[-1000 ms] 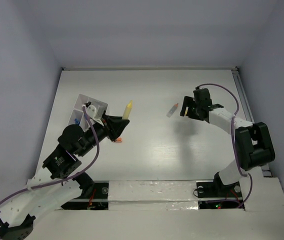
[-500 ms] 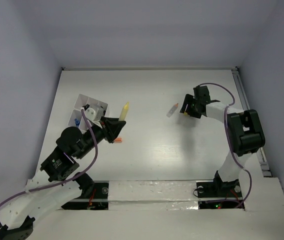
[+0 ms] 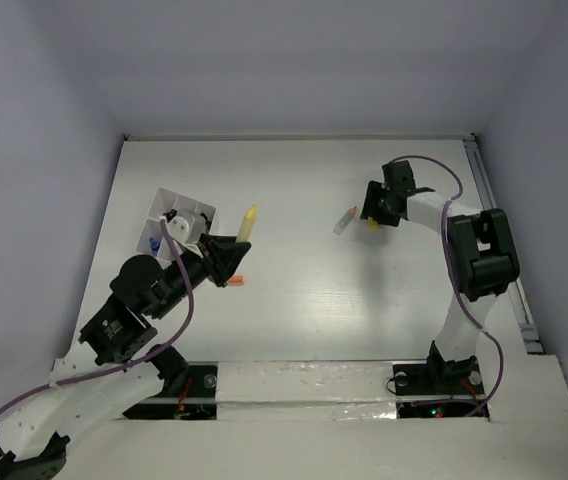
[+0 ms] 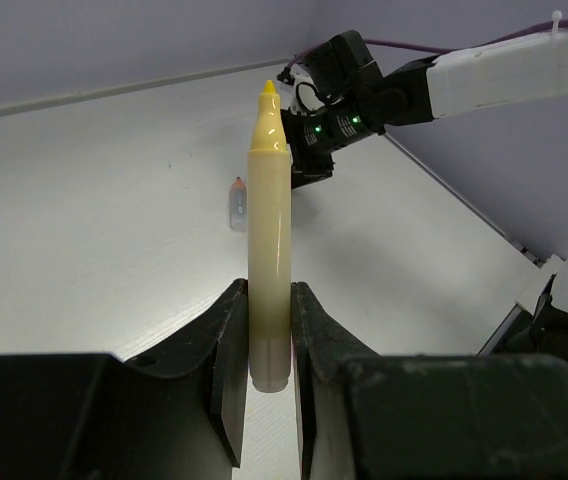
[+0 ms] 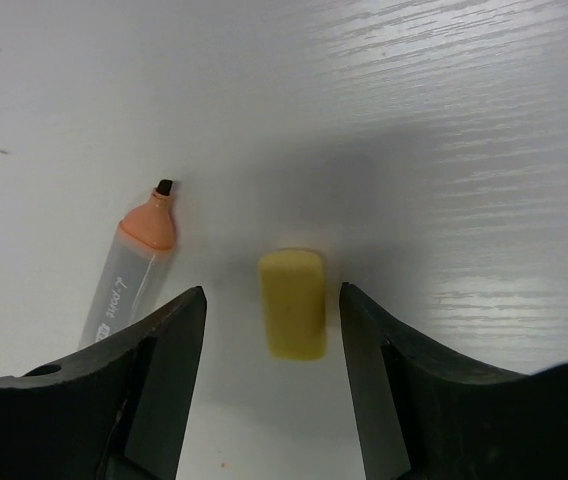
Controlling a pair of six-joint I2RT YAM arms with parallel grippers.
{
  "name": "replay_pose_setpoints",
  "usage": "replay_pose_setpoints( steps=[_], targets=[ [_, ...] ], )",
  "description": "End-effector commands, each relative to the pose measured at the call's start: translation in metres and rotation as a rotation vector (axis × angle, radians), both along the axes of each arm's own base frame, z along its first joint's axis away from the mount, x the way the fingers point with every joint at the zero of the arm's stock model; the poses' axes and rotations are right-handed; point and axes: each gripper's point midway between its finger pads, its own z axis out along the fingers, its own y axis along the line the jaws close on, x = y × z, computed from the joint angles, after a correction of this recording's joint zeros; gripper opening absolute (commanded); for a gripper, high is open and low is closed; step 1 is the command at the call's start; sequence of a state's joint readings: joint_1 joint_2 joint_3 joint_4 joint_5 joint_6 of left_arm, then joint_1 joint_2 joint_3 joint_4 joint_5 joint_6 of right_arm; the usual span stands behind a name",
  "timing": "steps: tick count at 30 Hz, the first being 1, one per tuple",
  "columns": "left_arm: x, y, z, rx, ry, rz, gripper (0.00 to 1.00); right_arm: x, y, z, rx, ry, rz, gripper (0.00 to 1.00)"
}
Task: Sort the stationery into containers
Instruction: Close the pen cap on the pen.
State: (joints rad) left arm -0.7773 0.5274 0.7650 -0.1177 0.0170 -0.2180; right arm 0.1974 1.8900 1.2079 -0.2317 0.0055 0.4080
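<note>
My left gripper (image 3: 226,252) is shut on a cream marker with a yellow tip (image 3: 249,222), held above the table just right of the white compartment box (image 3: 164,199). In the left wrist view the marker (image 4: 269,200) stands upright between the fingers (image 4: 229,350). My right gripper (image 3: 374,212) is open and low over the table. In the right wrist view its jaws stand on either side of a small yellow eraser-like bit (image 5: 293,303) without touching it. A clear marker with an orange tip (image 5: 129,270) lies just left of it (image 3: 345,220).
A small orange bit (image 3: 236,281) lies on the table below the left gripper. The box holds a blue item (image 3: 154,242) and is partly hidden by the left arm. A rail (image 3: 494,215) runs along the table's right edge.
My right gripper has moved down over the yellow bit. My left gripper has drawn the cream marker slightly left and toward me.
</note>
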Motion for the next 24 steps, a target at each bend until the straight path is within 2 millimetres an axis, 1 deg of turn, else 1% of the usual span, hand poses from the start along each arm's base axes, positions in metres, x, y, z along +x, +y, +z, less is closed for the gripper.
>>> replay_pose_setpoints(
  steps=[1, 2, 3, 5, 9, 10, 11, 12, 13, 15, 16, 18, 20, 21, 22, 24],
  targets=[
    [0.001, 0.002, 0.011, -0.026, -0.040, 0.007, 0.00, 0.006, -0.013, 0.007, -0.090, 0.011, 0.017, 0.61],
    [0.001, 0.001, 0.010, -0.022, -0.038, 0.007, 0.00, 0.003, -0.018, 0.004, -0.120, 0.032, 0.023, 0.61],
    [0.001, 0.001, 0.010, -0.022, -0.038, 0.007, 0.00, 0.005, -0.019, 0.006, -0.131, 0.031, 0.028, 0.61],
    [0.002, 0.001, 0.010, -0.021, -0.037, 0.007, 0.00, 0.004, -0.026, 0.002, -0.169, 0.047, 0.025, 0.61],
    [0.002, 0.000, 0.009, -0.021, -0.035, 0.003, 0.00, 0.004, -0.027, -0.005, -0.186, 0.082, 0.037, 0.59],
    [0.002, 0.000, 0.009, -0.022, -0.034, 0.003, 0.00, 0.005, -0.028, -0.007, -0.195, 0.089, 0.035, 0.58],
    [0.002, -0.001, 0.008, -0.019, -0.032, 0.001, 0.00, 0.008, -0.022, -0.004, -0.197, 0.083, 0.047, 0.57],
    [0.002, -0.001, 0.007, -0.017, -0.030, 0.001, 0.00, 0.007, -0.023, -0.007, -0.205, 0.095, 0.049, 0.54],
    [0.002, -0.002, 0.007, -0.018, -0.029, 0.000, 0.00, 0.007, -0.019, -0.008, -0.209, 0.096, 0.057, 0.53],
    [0.002, -0.003, 0.006, -0.016, -0.025, -0.005, 0.00, 0.010, -0.020, -0.005, -0.213, 0.093, 0.053, 0.50],
    [0.002, -0.004, 0.006, -0.016, -0.023, -0.008, 0.00, 0.010, -0.020, -0.004, -0.214, 0.091, 0.052, 0.46],
    [0.002, -0.005, 0.004, -0.011, -0.018, -0.014, 0.00, 0.011, -0.020, -0.004, -0.219, 0.094, 0.056, 0.44],
    [0.004, -0.004, 0.005, -0.016, -0.019, -0.008, 0.00, 0.011, -0.021, -0.003, -0.224, 0.093, 0.056, 0.37],
    [0.003, -0.005, 0.004, -0.015, -0.015, -0.013, 0.00, 0.011, -0.023, -0.003, -0.233, 0.092, 0.052, 0.24],
    [0.003, -0.006, 0.004, -0.016, -0.016, -0.014, 0.00, 0.011, -0.024, -0.001, -0.234, 0.087, 0.044, 0.18],
    [0.004, -0.007, 0.003, -0.016, -0.010, -0.017, 0.00, 0.016, -0.023, 0.008, -0.220, 0.036, 0.019, 0.13]
  ],
)
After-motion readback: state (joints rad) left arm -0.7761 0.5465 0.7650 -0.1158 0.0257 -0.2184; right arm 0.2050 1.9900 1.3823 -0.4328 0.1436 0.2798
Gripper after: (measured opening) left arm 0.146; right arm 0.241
